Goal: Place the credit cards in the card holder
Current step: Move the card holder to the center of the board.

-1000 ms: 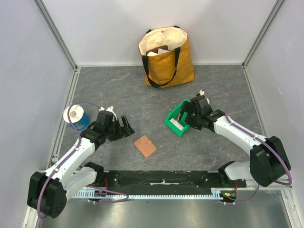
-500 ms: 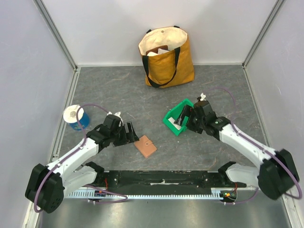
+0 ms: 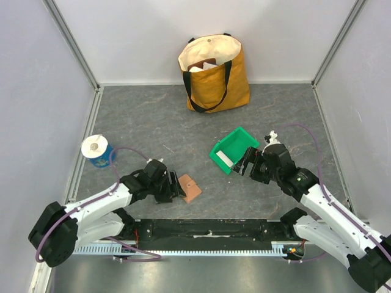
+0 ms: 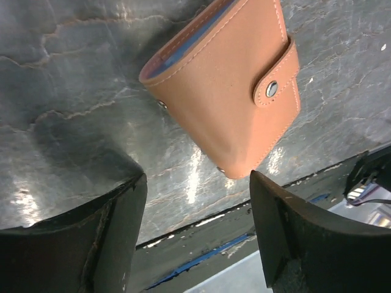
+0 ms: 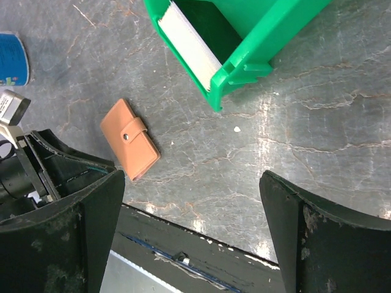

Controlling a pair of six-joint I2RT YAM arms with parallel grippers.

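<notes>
The terracotta card holder (image 3: 190,187) lies shut on the table, snap tab fastened; it also shows in the left wrist view (image 4: 226,79) and the right wrist view (image 5: 129,146). My left gripper (image 3: 173,188) is open and empty, low at the holder's left edge, its fingers (image 4: 116,232) just short of it. White cards (image 3: 223,160) stand on edge in the green bin (image 3: 241,140), also seen in the right wrist view (image 5: 189,46). No dark card shows. My right gripper (image 3: 247,163) is open and empty, just right of the bin.
A yellow tote bag (image 3: 214,72) stands at the back wall. A blue cup with a white top (image 3: 97,149) sits at the left. The black rail (image 3: 208,231) runs along the table's near edge, close to the holder.
My left gripper has moved right and nearer, up to the card holder. My right gripper has drawn back from over the green bin toward the near right.
</notes>
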